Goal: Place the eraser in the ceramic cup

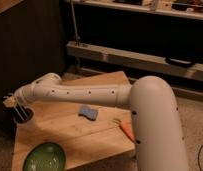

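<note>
Eraser: not to be told apart from the dark shapes at the cup mouth; whether held or inside the cup, cannot tell.

Cup (23, 116): at far left edge of table (70, 137), upright, in shadow, looking dark rather than whitish. Close to the table's left rim, well apart from everything else on the top.

Gripper (17, 107): directly over the cup, pointing more sideways than down, lower end at or just inside the cup's mouth. Open or closed, holding or not: cannot tell. Small tan patch visible at the wrist's left end, just above the cup.

Arm (80, 94): white, dotted with small dark holes, stretched level across the table from the bulky white shoulder at right to the cup at left. Elbow bend near the upper left, above the gripper.

Blue pad (88, 112): lying flat near the table's middle, below the arm's span, well apart from the cup.

Green bowl (45, 157): at the table's near left corner, in front of the cup and apart from it, partly cut by the lower edge of view.

Orange stick (126, 130): thin, lying slantwise near the table's right edge, just beside the robot's body.

Table: pale wood, grain visible, set at an angle to the view. Dark shelving (140, 60) behind, with a pale horizontal rail across it.
</note>
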